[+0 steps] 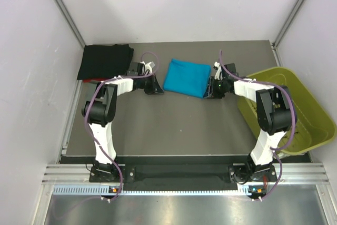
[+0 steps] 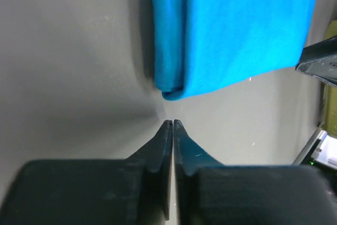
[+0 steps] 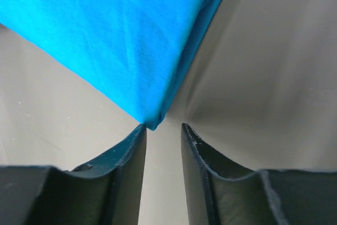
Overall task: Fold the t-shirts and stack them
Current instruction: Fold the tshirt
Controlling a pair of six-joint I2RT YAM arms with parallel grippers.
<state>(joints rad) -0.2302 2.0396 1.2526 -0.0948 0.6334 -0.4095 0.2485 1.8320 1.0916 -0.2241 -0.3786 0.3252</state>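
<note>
Folded teal shirt (image 1: 186, 77) lies at the far middle of the table (image 1: 174, 125); black shirt (image 1: 104, 61) sits well apart at far left, not yet stacked. Left claw (image 2: 172, 125), shut and empty, and right claw (image 3: 163, 127), jaws parted and holding nothing, flank its corners, probably to carry it over.

Two shirts out there: one blue shirt (image 1: 187, 77), one black shirt (image 1: 104, 61). One green bin (image 1: 314, 110) on the right.

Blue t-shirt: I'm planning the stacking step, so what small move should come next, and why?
Probably open the left gripper and ease it onto the folded corner of the blue t-shirt. Its jaws are shut on nothing just short of the cloth, while the right gripper stands open at the opposite corner. The black t-shirt lies folded at far left.
</note>
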